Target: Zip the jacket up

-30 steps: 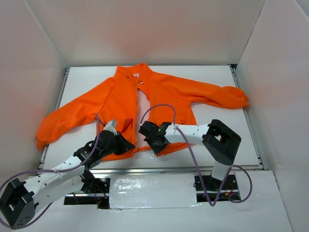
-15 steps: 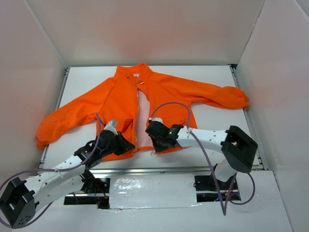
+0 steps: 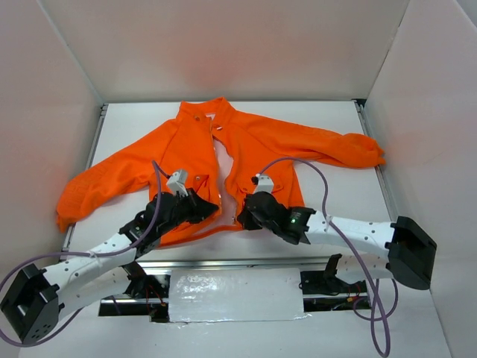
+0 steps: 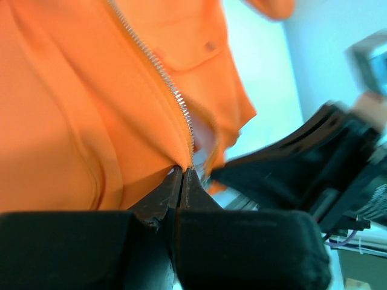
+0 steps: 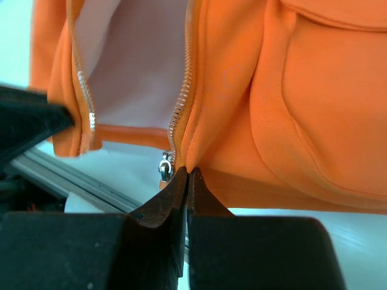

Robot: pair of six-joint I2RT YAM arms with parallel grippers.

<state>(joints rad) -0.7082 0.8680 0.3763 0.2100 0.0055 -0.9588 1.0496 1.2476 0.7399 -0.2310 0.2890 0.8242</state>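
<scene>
Barely begun. Spread over the table (image 3: pixel 339 205), collar toward the far edge, hem by the near edge: the jacket (image 3: pixel 253 149), front gaping. Pinched shut on its hem, either side of the opening: left gripper (image 3: pixel 212 209), right gripper (image 3: pixel 243 218). Not yet joined: zipper halves (image 5: pixel 181 103), slider (image 5: pixel 164 167) at the bottom.

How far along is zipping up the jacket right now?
Early. Done: left gripper and right gripper each pinch the jacket at its bottom hem beside the zipper. In hand: apparently lining up the two halves. Remaining: the slider isn't joined; the front gapes, lining showing.
</scene>
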